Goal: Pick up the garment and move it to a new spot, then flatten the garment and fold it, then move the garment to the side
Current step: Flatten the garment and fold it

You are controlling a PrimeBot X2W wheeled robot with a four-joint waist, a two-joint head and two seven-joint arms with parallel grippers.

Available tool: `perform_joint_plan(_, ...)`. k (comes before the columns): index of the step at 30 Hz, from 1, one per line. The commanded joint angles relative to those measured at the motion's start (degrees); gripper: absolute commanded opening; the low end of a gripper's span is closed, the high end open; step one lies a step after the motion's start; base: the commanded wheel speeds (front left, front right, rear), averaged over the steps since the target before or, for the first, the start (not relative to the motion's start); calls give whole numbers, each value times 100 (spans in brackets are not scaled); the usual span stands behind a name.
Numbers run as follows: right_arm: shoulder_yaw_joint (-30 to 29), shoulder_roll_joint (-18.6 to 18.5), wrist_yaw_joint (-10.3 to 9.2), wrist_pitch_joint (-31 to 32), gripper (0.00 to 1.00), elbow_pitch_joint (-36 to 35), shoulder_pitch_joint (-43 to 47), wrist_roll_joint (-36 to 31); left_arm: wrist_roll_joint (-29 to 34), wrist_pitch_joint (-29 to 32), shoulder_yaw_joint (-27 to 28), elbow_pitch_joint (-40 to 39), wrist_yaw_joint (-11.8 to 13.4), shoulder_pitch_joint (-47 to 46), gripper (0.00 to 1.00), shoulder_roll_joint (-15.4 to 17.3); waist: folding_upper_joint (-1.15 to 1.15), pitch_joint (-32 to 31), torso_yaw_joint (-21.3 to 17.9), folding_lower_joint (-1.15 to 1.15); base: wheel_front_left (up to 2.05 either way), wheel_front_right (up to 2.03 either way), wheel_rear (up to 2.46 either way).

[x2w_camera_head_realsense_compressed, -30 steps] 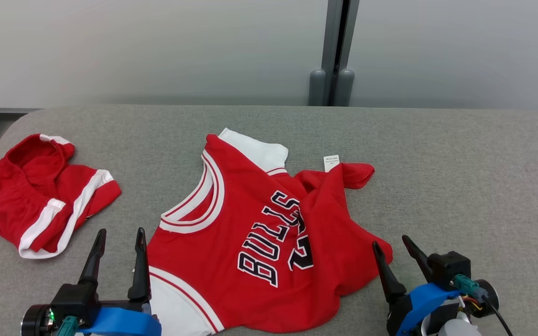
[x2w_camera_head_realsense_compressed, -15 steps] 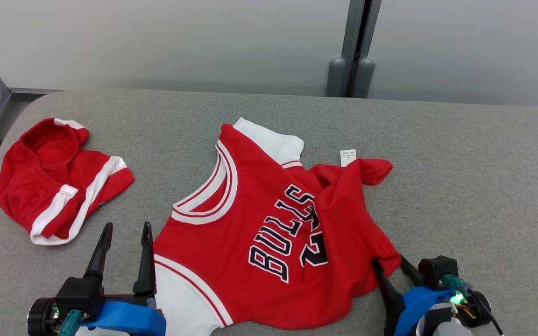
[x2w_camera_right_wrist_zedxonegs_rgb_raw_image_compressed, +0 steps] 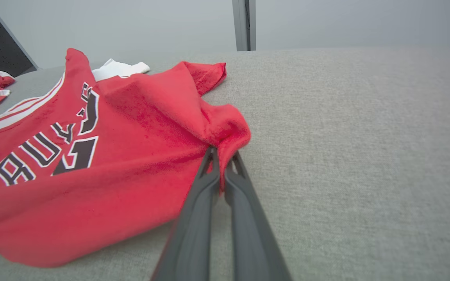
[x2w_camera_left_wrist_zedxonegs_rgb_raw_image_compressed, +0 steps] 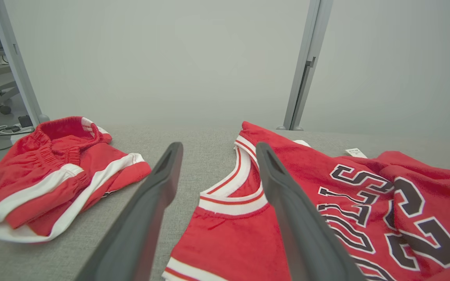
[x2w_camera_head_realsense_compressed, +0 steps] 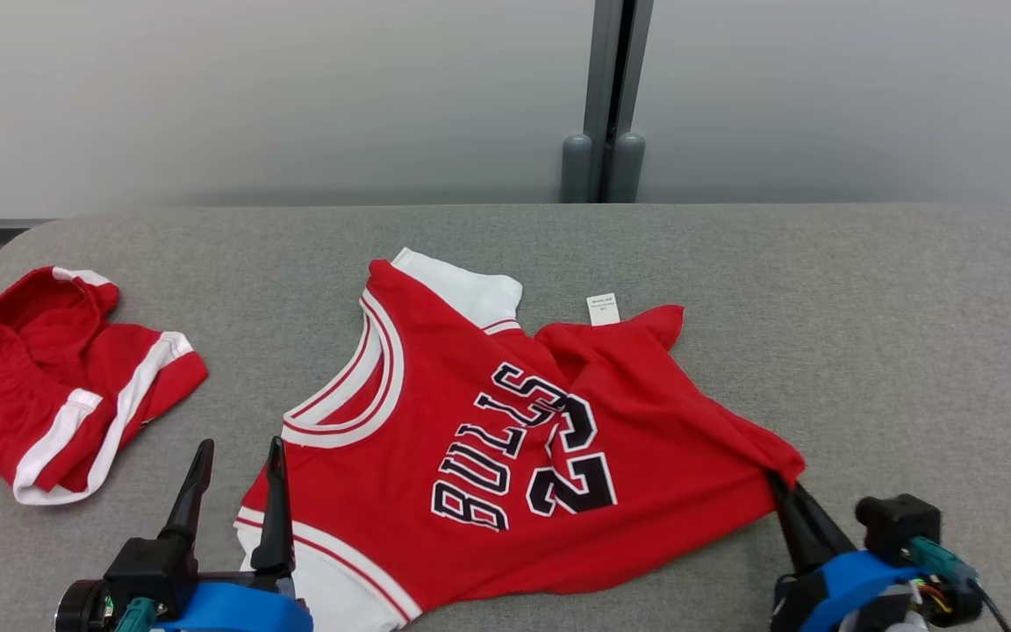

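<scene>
At the lower right of the head view, the right gripper (x2w_camera_head_realsense_compressed: 784, 485) pinches a corner of the red jersey (x2w_camera_head_realsense_compressed: 470, 412) lying mid-frame; the left gripper (x2w_camera_head_realsense_compressed: 238, 449) gapes at its lower left. Lift slowly, avoiding bunching.

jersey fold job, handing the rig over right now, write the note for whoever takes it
The right gripper is shut on the jersey, pinching its near right corner.
The left gripper is open and holds nothing, at the jersey's near left edge.
The jersey lies rumpled mid-table, print up; the red shorts lie apart at far left.
Done: one corner gripped.
Left: lift and move, flatten, fold, set aside.
</scene>
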Motion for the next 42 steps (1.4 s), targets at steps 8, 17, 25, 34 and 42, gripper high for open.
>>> perform_joint_plan(8,-721,-230,1,-2,0,-1255,1254,-33,-51,-17,-4,39,-6,31,100,-14,0,-34,-197,0,0,0,0)
perform_joint_plan(17,-1242,-93,1,535,0,-2306,2296,-109,-70,-17,-20,62,-6,-15,100,-22,0,0,-265,0,0,0,0)
perform_joint_plan(25,-1386,-50,1,563,100,-2843,2195,-271,-104,-17,-42,80,-6,-71,100,-22,0,21,-273,0,0,0,0)
perform_joint_plan(34,-966,-413,1,624,100,-3019,928,-464,-57,-17,-59,74,-6,-170,100,-22,0,128,-196,0,0,0,0)
perform_joint_plan(42,-485,-746,1,889,100,-2221,-480,-626,-50,-17,-176,75,-6,-388,100,-22,0,342,54,0,0,0,0)
